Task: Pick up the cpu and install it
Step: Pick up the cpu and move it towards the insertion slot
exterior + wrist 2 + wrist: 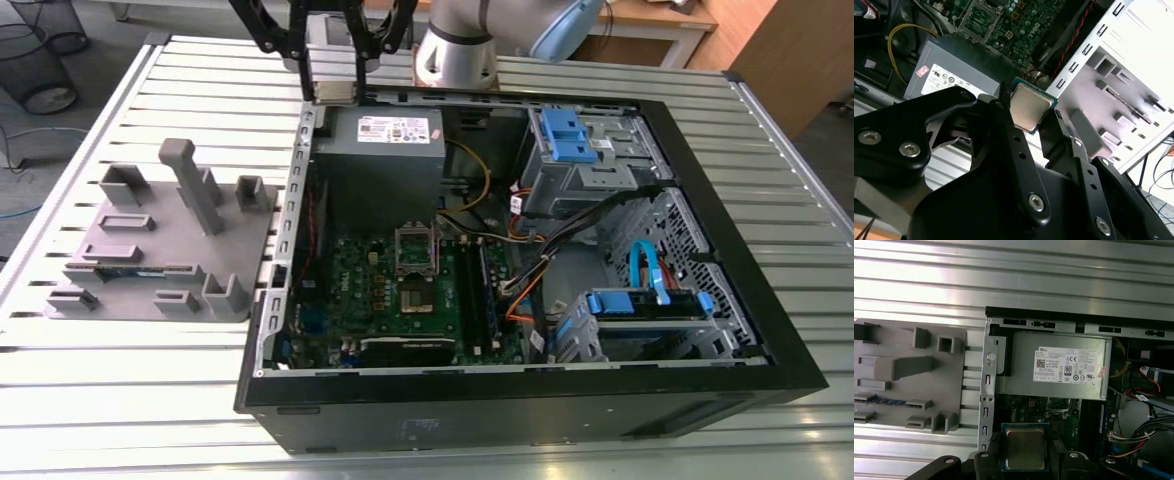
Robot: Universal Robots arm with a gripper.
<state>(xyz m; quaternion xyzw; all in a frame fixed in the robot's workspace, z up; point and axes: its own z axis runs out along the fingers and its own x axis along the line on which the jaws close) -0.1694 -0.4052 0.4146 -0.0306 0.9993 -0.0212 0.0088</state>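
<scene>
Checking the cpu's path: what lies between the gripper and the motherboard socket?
In the exterior view, the power supply lies between the gripper, holding the cpu, and the socket.

The gripper (pixel 334 88), clamped on the cpu (pixel 1024 447), hangs over a corner of the open computer case (pixel 534 405), beside its metal wall (pixel 299 200). The power supply (pixel 380 150) sits close by, a tall block between that corner and the CPU socket (pixel 415 252). The socket is open from above. Memory slots (pixel 477 290) run just beside it, and a cable bundle (pixel 534 265) crosses near it on the exterior view's right. The drive cage (pixel 581 150) stands farther that way. Outside the case, the grey block tray (pixel 147 260) raises an upright post (pixel 194 185).
</scene>
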